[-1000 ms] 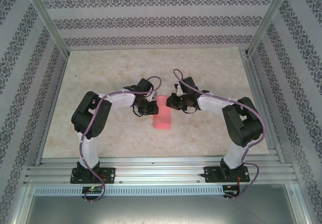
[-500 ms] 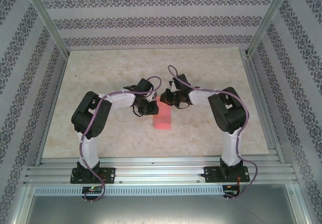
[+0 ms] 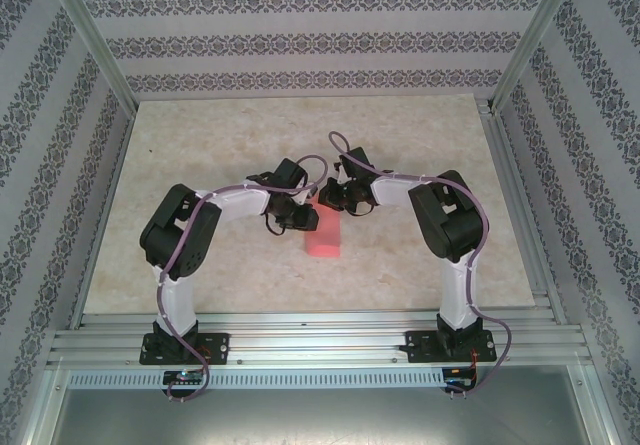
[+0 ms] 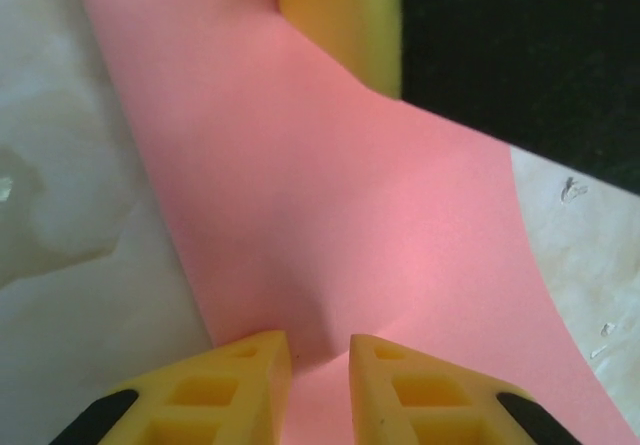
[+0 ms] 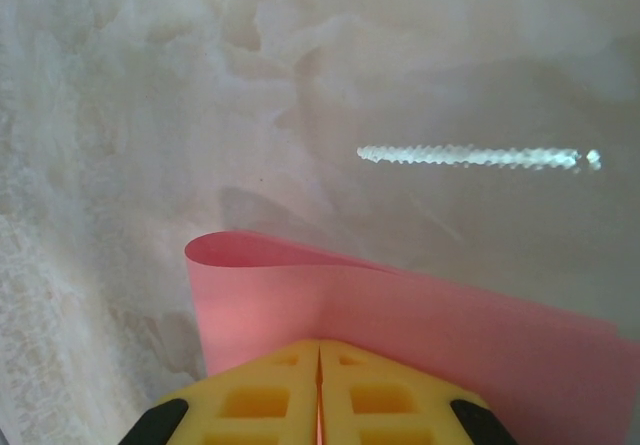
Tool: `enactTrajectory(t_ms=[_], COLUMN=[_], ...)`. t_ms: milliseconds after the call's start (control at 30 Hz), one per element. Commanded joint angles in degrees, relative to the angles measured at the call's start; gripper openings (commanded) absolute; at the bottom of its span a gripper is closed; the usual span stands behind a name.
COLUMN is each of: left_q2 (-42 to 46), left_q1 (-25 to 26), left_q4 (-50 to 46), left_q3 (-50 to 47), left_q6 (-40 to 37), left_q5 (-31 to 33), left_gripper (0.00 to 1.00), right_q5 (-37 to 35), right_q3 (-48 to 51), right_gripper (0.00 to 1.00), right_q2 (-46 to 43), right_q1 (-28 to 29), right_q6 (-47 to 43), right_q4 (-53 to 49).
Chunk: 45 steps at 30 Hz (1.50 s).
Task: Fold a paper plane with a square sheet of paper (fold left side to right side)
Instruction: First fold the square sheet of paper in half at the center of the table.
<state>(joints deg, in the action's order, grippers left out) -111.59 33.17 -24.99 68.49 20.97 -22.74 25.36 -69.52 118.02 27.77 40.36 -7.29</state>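
Altogether, two arms, two grippers and one sheet (image 3: 324, 237) show on the table (image 3: 200, 145). Left of the sheet, the left arm (image 3: 185, 230) bends inward, and the left gripper (image 3: 298, 217) sits at the sheet's left edge, about halfway along. In the left wrist view its two yellow fingertips (image 4: 250, 385) stand a little apart, with pink paper running into the narrow gap between them. I cannot tell whether they press on it.

The sheet lies near the table's middle as a narrow pink strip doubled over, its near end free and bulging up. At the sheet's far end sits the right gripper (image 3: 328, 197). In the right wrist view its two fingertips (image 5: 260, 395) are pressed together, a sliver of pink caught in the seam, and one rounded fold of the sheet curls up to their left. Right of the sheet, the right arm (image 3: 450, 215) bends inward.
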Motion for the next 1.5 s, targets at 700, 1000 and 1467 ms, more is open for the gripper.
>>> enactTrajectory(t_ms=[700,1000,1467], left_q2=[5.7,7.2,9.6], left_q1=[5.5,8.9,13.3], left_q4=[-0.1,1.7,4.7], left_q3=[-11.1,-13.7,-20.2], left_q6=[-5.1,-4.0,-0.7], left_q5=[-3.9,-4.6,-5.0], left_gripper=[0.25,0.26,0.26], right_q5=[-4.8,-4.9,-4.7], right_q3=[1.0,0.7,0.5], right_gripper=[0.06,0.06,0.06], right_q2=[4.0,4.2,4.6], right_q1=[0.8,0.8,0.6], right_q6=[-0.9,-1.2,-1.3], right_q4=[-3.7,-4.0,-4.0])
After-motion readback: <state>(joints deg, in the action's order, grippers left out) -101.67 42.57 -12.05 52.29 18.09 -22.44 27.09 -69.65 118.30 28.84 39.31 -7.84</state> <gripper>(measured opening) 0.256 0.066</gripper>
